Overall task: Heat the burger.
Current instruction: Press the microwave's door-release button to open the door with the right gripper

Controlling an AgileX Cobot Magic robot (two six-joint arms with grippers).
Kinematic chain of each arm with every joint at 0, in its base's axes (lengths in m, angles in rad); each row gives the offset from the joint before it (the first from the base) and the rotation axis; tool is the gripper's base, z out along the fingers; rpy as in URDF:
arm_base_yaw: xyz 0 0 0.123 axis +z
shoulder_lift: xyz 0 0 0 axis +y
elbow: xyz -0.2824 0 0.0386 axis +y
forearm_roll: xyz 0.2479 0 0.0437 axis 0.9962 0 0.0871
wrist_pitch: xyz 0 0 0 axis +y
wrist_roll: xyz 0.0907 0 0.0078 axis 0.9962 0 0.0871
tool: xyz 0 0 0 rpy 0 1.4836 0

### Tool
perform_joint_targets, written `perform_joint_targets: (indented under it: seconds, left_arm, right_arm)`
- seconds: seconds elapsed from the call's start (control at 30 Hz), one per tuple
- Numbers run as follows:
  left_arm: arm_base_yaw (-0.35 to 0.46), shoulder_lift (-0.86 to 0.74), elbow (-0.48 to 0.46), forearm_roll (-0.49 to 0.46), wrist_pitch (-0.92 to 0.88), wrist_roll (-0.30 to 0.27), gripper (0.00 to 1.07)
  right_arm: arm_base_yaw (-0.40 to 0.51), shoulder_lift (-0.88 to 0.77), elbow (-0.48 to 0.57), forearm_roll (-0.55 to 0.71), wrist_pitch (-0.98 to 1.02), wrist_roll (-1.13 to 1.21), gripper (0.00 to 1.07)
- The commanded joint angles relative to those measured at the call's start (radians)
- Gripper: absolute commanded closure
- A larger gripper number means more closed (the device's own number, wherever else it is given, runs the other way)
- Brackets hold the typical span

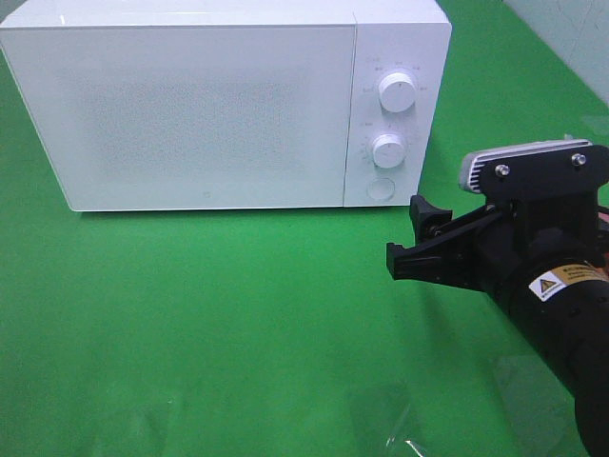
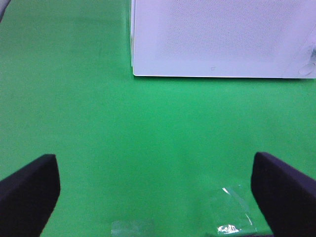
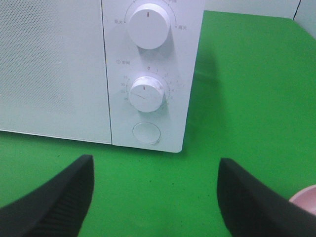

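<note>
Green cloth covers the tabletop (image 1: pixel 238 333), and the white microwave (image 1: pixel 209 105) sits in the upper left of the high view with its door closed. No burger shows in any view, so its place cannot be told. Only a sliver of pink plate (image 3: pixel 303 197) peeks in beside one finger of the right pincer (image 1: pixel 404 231), which suggests the burger may lie on that arm's side. That pincer hovers at centre right, spread and empty, and points at the control panel. The round button (image 3: pixel 146 133) under the dials is straight ahead of it. The left pincer (image 2: pixel 158 190) is spread wide, holds nothing and is well back from the door. The right arm looks nearer for opening it.
</note>
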Motion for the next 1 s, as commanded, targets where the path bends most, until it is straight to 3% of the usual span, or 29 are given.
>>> perform_joint_targets:
  seconds: [0.03, 0.43, 0.7, 1.0]
  left_arm:
    - [0.002, -0.003, 0.002, -0.011, 0.000, 0.002, 0.09]
    - [0.002, -0.003, 0.002, -0.011, 0.000, 0.002, 0.09]
    - [0.002, -0.003, 0.002, -0.011, 0.000, 0.002, 0.09]
    - [0.002, -0.003, 0.002, -0.011, 0.000, 0.002, 0.09]
  right_arm:
    - [0.001, 0.002, -0.001, 0.000, -0.023, 0.073, 0.39]
    - [0.001, 0.002, -0.001, 0.000, -0.019, 0.543, 0.53]
    - [0.001, 0.002, -0.001, -0.002, -0.014, 1.022, 0.77]
    - [0.001, 0.002, -0.001, -0.075, -0.002, 1.337, 0.82]
